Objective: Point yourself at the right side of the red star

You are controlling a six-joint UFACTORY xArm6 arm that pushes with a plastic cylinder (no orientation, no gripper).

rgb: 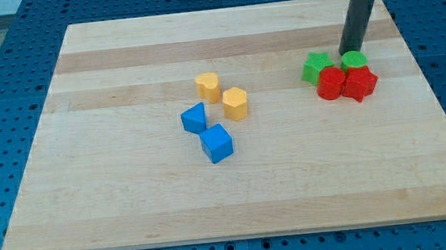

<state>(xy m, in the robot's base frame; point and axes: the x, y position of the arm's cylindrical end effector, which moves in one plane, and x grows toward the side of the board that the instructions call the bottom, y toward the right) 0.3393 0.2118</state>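
Observation:
The red star (360, 84) lies at the view's right, in a tight cluster with a rounder red block (332, 83) on its left, a green star (313, 67) and a green round block (353, 59) just above it. My tip (344, 53) stands at the upper edge of this cluster, directly behind the green round block. It is above and slightly left of the red star, with the green round block between them. The rod rises to the view's top right.
A yellow heart-like block (207, 85) and a yellow hexagon (236, 103) sit near the board's middle. A blue wedge-like block (194, 118) and a blue cube (217, 142) lie just below them. The wooden board's (134, 214) right edge is close to the red star.

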